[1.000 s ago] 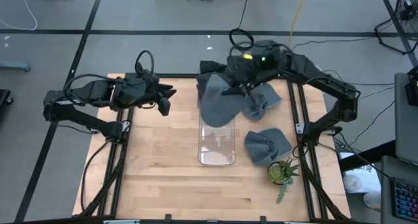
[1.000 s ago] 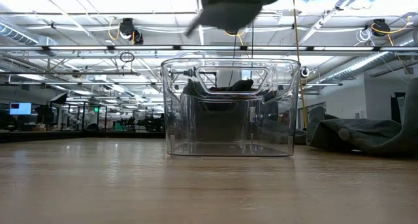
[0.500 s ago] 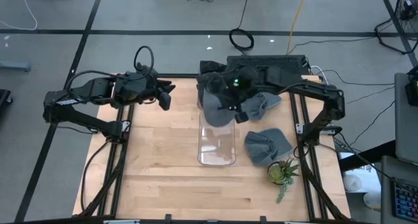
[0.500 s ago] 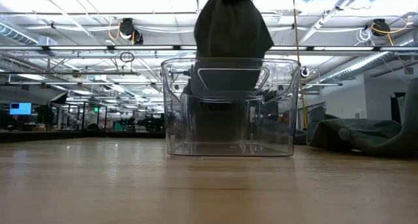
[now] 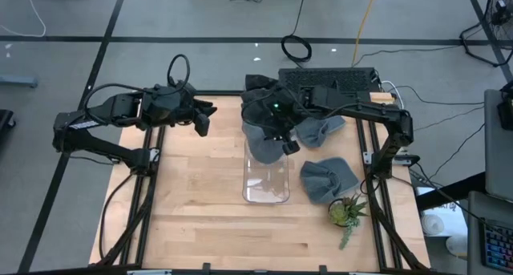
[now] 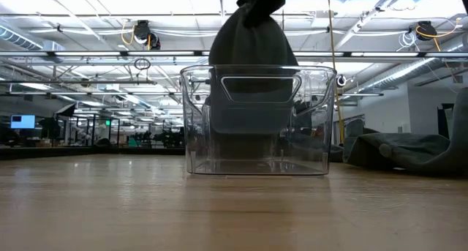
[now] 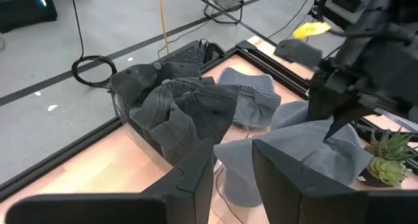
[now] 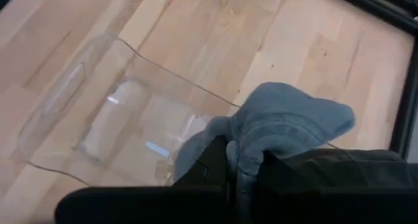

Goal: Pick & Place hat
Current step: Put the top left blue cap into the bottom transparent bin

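A grey hat (image 5: 264,135) hangs from my right gripper (image 5: 282,137) over the far end of a clear plastic bin (image 5: 265,183). In the low view the hat (image 6: 252,57) reaches down behind the bin's front wall (image 6: 256,145). The right gripper (image 8: 243,160) is shut on the cloth. More grey hats lie in a pile in the bin's far part, and on the table: one (image 5: 325,124) right of the bin's far end, one (image 5: 329,179) beside the bin. My left gripper (image 5: 203,121) hovers open near the table's far-left part, holding nothing. My right gripper pinches a bunched fold of the hat's top (image 8: 247,155) between its two fingers, coming from above and pointing down. The hat hangs below the fingers, slack, and its lower part (image 6: 252,112) is inside the bin; whether it touches the bin's floor cannot be told.
A small potted plant (image 5: 346,211) stands near the table's right near side, close to the loose hat. In the left wrist view the hat pile (image 7: 176,103) lies ahead of the left fingers. Bare wood (image 5: 192,219) spreads left of and nearer than the bin.
My right gripper has moved down and toward the table's left and near side, over the bin's far end. The hat, first lifted high above the bin, has come down with it and now hangs into the bin.
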You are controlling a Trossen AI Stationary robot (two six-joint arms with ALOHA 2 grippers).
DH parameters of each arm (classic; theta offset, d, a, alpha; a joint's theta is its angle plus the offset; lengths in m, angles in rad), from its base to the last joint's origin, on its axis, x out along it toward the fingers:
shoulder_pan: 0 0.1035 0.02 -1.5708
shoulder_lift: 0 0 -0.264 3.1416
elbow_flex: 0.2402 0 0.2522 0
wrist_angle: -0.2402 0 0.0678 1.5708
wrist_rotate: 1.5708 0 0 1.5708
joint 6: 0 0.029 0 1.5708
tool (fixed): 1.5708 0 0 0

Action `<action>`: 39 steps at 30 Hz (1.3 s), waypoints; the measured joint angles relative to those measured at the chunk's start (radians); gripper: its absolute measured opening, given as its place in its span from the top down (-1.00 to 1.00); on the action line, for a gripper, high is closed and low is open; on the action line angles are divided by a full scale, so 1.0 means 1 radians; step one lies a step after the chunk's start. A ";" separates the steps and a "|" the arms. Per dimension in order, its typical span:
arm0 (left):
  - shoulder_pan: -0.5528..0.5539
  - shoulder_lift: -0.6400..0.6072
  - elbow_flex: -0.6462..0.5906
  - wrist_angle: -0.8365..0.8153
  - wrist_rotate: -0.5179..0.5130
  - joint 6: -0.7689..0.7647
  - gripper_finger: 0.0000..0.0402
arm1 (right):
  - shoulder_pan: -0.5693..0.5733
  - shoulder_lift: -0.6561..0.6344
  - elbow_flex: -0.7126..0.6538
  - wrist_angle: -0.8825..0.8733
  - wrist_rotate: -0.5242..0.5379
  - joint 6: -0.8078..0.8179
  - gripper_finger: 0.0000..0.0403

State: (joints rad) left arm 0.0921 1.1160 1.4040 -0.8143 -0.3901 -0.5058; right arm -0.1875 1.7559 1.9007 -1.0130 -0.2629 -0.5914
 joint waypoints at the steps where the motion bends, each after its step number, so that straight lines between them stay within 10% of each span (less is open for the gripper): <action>1: 0.000 0.000 0.000 0.000 0.000 0.005 0.44 | 0.000 0.006 0.000 0.000 0.000 -0.004 0.96; 39: 0.000 0.000 0.000 -0.002 0.000 0.032 0.44 | -0.080 0.041 -0.226 0.177 -0.002 -0.102 0.92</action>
State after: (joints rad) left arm 0.0921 1.1156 1.4040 -0.8158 -0.3897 -0.4740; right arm -0.2680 1.7966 1.6746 -0.8363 -0.2645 -0.6933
